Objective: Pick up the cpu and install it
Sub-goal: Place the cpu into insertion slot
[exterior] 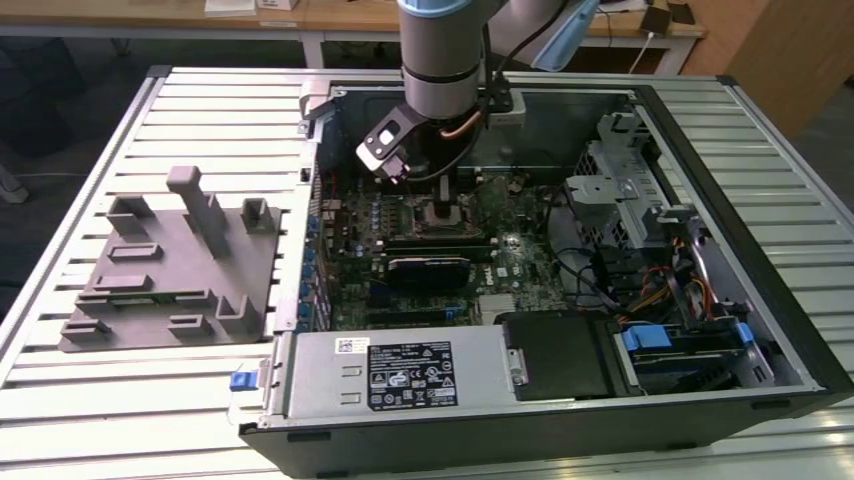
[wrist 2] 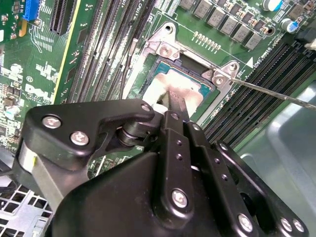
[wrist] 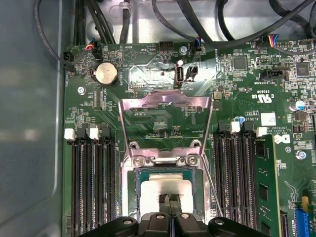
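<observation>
In the exterior view, I'm seeing the black end effector (exterior: pixel 438 190) hanging inside the open black metal computer case (exterior: pixel 561 430). In the second wrist view, its fingers (wrist 2: pixel 178 106) are pressing together over the small, flat, square, shiny silver-topped cpu (wrist 2: pixel 193 93) lying in its socket (wrist 2: pixel 190 63); I'm judging a skewed push could bend contacts. In the first wrist view, the thin wire lever (wrist: pixel 211 185) is sitting close enough to snag.

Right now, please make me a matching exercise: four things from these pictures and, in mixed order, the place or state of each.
1 cpu
2 metal load plate
3 grey fixture
4 coin battery

A on the table, outside the case
B swung open
C in the socket, under the gripper
D round, on the green board

Pairs: 1-C, 2-B, 3-A, 4-D
</observation>
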